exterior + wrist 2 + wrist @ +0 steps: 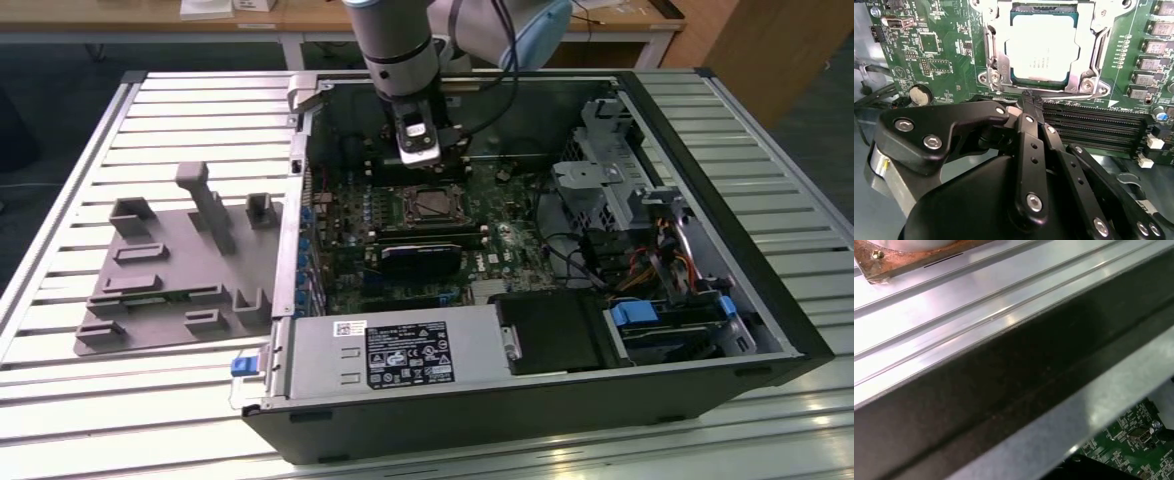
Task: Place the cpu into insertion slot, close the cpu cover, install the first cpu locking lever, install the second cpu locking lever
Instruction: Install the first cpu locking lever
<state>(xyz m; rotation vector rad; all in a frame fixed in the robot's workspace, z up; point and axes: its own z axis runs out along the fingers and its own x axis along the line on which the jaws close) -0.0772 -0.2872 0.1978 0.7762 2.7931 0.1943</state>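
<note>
Slatted aluminium table [107, 140] carries the open black-walled computer case [534, 420], which takes up the middle and right of the exterior view. The grey robot arm [400, 40] drops into the case from the upper centre of that frame. The green circuit board [347, 250] lies flat on the case floor. The black linked-finger gripper [419, 155] hangs just above the square dark insertion slot [406, 206], on the slot's far side as the exterior view sees it. In the second wrist view the small square cpu with its dull silver face [1041, 47] sits seated in the slot. The thin silvery cpu cover frame [995, 62] lies down around it, so the chip shows through the window. The gripper [1028, 102] has its jaws pressed together, and nothing is visible between them. The tips sit just beside the cover's near edge, between that edge and the long narrow black memory slots [1094, 125]. The cpu therefore lies straight ahead of the tips, square-on. Whether either locking lever is latched cannot be told.
</note>
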